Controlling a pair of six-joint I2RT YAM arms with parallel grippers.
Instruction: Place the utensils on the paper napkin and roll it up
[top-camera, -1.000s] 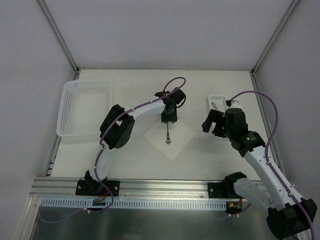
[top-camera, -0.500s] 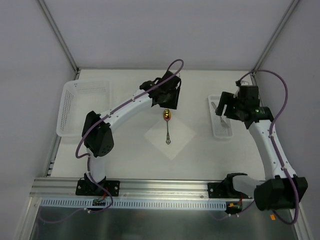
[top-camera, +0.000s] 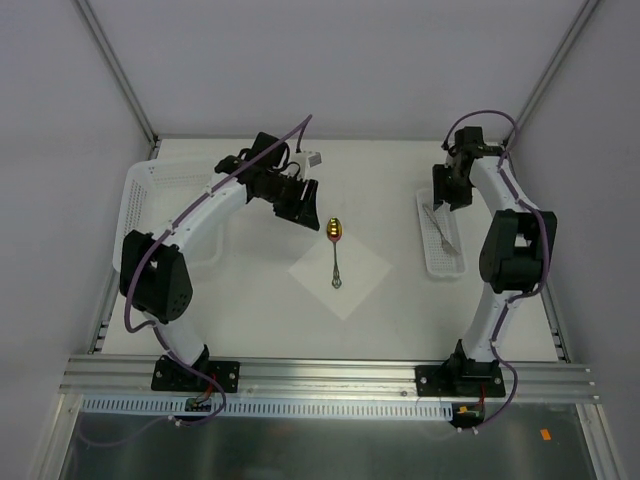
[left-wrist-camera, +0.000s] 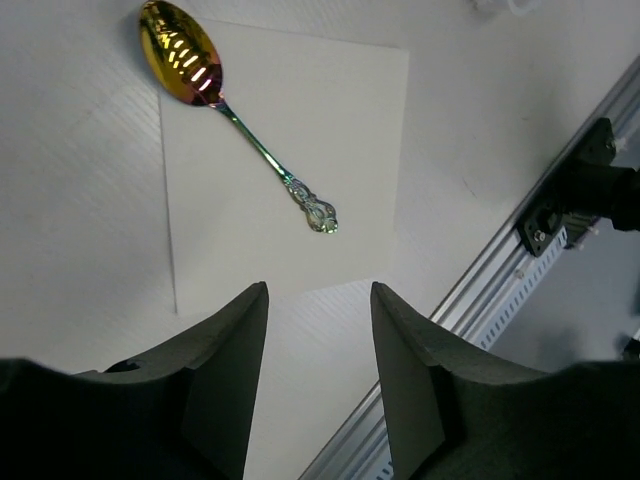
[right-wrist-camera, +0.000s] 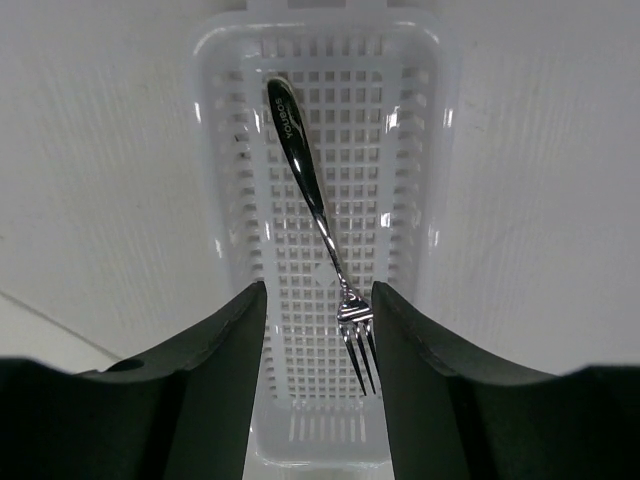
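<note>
Left tool (left-wrist-camera: 319, 290): the jaws stand apart with nothing between them. It hangs above the tabletop (top-camera: 250, 300), at 11 o'clock from the paper napkin (top-camera: 352, 285).

The spoon (top-camera: 336, 262) lies on the napkin, handle toward 6 o'clock and gold bowl toward 12 o'clock at the napkin's far corner. The bowl overhangs that corner.

Right tool (right-wrist-camera: 319, 288): the jaws stand apart and grip nothing, above the small basket (right-wrist-camera: 420, 150) at 3 o'clock from the napkin. The fork (right-wrist-camera: 303, 170) lies loose in this basket. In the wrist view its tines sit between the fingers (right-wrist-camera: 225, 380), and there is no contact.

The basket's near end is in view between the fingers. The left arm hides part of the large basket (top-camera: 135, 200).
</note>
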